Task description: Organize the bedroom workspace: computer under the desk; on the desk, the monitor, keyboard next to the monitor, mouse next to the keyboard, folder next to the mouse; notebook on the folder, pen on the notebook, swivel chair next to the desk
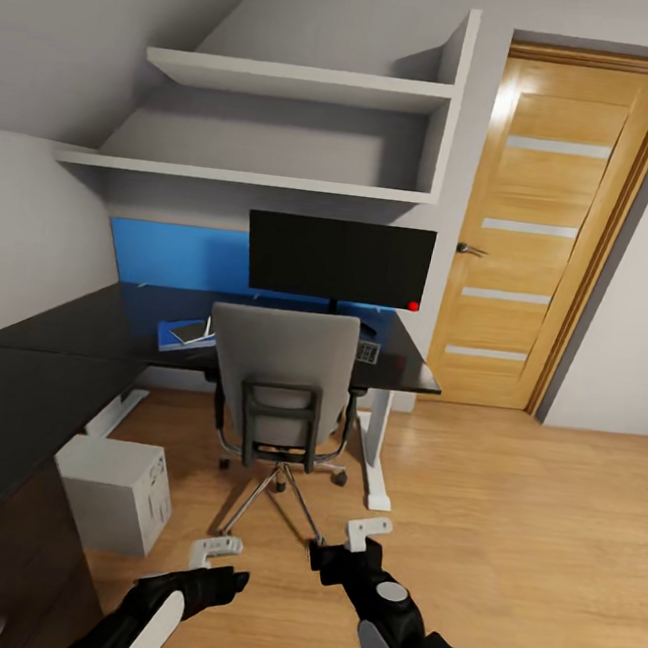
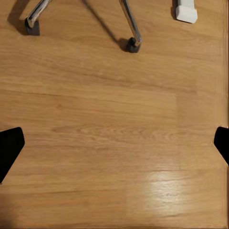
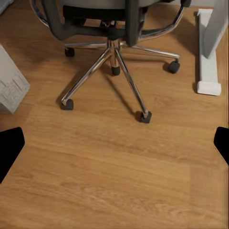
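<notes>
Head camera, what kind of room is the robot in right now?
Most likely a home office corner of a bedroom: a black corner desk carrying a monitor, a grey swivel chair pulled up to it, and a wooden door over wood flooring.

You are looking into a home room set up as a study corner: a sloping ceiling (image 1: 108, 8) is running down over white wall shelves (image 1: 301, 82), a black corner desk (image 1: 49, 353) with a blue back panel (image 1: 176, 255) is carrying a monitor (image 1: 338, 258), a grey swivel chair (image 1: 281, 364) is sitting at it, a pale computer (image 1: 122, 490) tower is standing on the wood-plank floor (image 1: 522, 528), and a light wooden door (image 1: 548, 229) is closing off the far wall.
</notes>
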Robot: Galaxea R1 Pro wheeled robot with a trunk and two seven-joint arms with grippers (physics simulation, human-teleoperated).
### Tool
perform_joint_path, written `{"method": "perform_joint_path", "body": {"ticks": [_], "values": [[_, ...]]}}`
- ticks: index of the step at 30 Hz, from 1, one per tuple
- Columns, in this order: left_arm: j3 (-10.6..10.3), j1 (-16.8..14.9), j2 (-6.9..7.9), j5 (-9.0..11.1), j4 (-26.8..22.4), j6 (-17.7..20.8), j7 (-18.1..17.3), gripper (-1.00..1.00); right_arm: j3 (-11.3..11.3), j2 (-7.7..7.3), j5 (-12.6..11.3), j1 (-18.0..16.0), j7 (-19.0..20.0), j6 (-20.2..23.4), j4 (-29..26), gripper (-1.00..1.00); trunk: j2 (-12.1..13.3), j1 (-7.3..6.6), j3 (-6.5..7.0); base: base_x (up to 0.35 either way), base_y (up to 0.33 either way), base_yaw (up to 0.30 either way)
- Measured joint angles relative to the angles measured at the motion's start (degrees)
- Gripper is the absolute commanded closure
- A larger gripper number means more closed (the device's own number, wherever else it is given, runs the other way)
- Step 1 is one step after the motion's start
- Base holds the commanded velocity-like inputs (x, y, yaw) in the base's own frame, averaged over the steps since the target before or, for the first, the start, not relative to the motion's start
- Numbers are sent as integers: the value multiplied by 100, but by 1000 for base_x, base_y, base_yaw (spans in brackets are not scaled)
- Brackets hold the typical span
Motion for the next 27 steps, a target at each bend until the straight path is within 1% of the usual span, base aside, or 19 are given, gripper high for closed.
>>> {"method": "perform_joint_path", "body": {"ticks": [2, 3, 4, 5, 6, 7, 9, 10, 13, 16, 27], "values": [[-8, 9, -18, 7, -7, 14, 7, -100, -1, -29, -1, 13, 0, 13, -81, -100, 0, 0, 0, -9, 0, -286], [-4, 76, -77, 100, -10, 27, 14, -100, -9, -183, 3, 86, 1, 362, -645, -100, 0, -1, 0, -1, 0, -298], [29, 134, -47, 224, -8, -6, 19, -100, -13, -297, 1, 113, 0, 585, -923, -100, 0, 0, 0, 0, 0, -98], [386, 261, -12, 451, 10, -263, 32, -100, -16, -493, -23, 134, 3, 799, -1224, -100, 0, 0, 0, 0, 0, -79], [427, 274, -4, 484, 15, -298, 34, -100, -16, -526, -29, 137, 7, 816, -1252, -100, 0, 0, 0, 0, 0, -50], [474, 291, -1, 497, 24, -336, 35, -100, -15, -599, -34, 140, 25, 833, -1278, -100, 0, 0, 0, 0, 0, -40], [501, 311, 0, 506, 32, -366, 35, -100, -10, -690, -40, 147, 43, 837, -1296, -100, 0, 0, 0, 0, 0, -32], [502, 311, 0, 506, 33, -367, 35, -100, -10, -692, -41, 147, 44, 836, -1296, -100, 0, 0, 0, 0, 0, -26], [534, 390, 1, 503, 44, -416, 29, -100, -10, -823, -43, 155, 68, 839, -1319, -100, 0, 0, 0, -41, -67, -11], [542, 425, 2, 501, 45, -432, 35, -100, -14, -863, -39, 157, 67, 832, -1329, -100, 0, 1, 0, -122, -172, -5], [554, 447, 2, 501, 44, -442, 38, -100, -15, -879, -28, 151, 67, 827, -1339, -100, 0, 2, 0, -196, -219, -1]]}}
